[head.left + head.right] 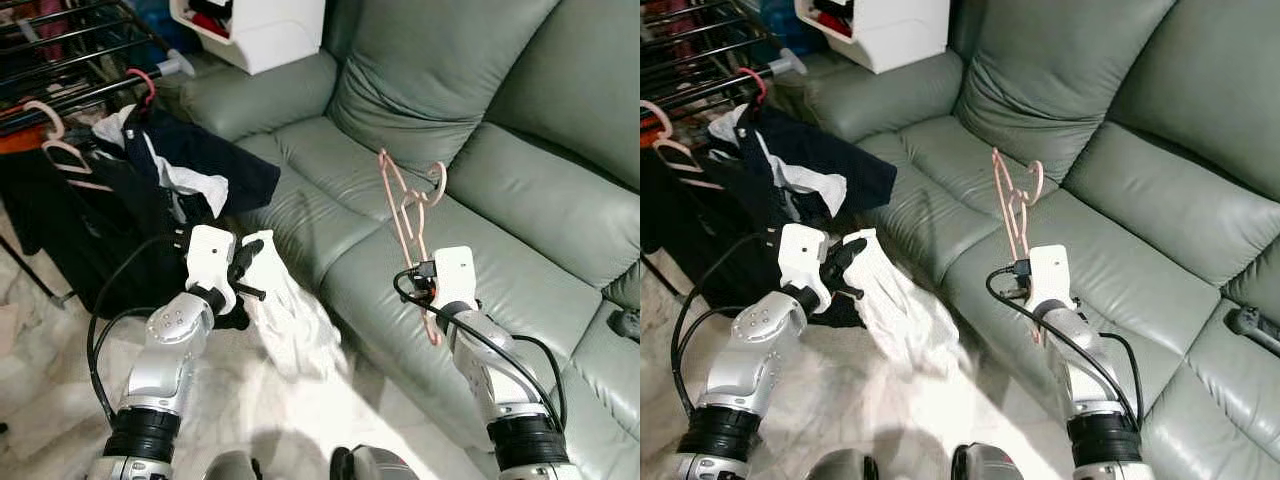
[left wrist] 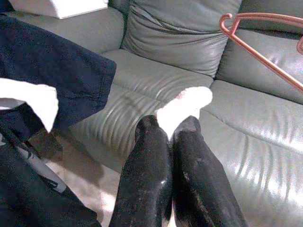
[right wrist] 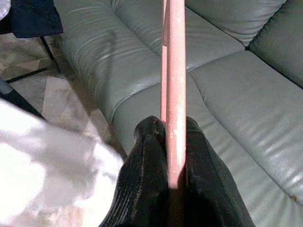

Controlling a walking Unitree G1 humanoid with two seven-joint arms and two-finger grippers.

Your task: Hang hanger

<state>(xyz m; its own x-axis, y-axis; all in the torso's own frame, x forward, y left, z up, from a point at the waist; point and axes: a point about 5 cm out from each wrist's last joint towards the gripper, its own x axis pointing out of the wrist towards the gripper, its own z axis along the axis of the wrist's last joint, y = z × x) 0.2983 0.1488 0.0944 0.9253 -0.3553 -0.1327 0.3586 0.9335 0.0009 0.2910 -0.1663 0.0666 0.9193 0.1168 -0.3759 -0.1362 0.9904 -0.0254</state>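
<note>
In front of the grey-green sofa point(image 1: 520, 190), the left gripper point(image 1: 243, 270) has its jaws clamped on a white cloth point(image 1: 285, 310) that hangs toward the floor beside the sofa's front edge. The right gripper point(image 3: 165, 142), jaws closed on a pink hanger point(image 1: 410, 215), holds it upright above the sofa's seat cushion. Beyond the sofa's arm, dark clothes point(image 1: 150, 190) hang on a black rack point(image 1: 70, 60), near a white box point(image 1: 260, 30).

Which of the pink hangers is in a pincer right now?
The pink plastic hanger over the green leather sofa, clamped upright in the right pincer. The other pink hangers hang on the black rack.
</note>
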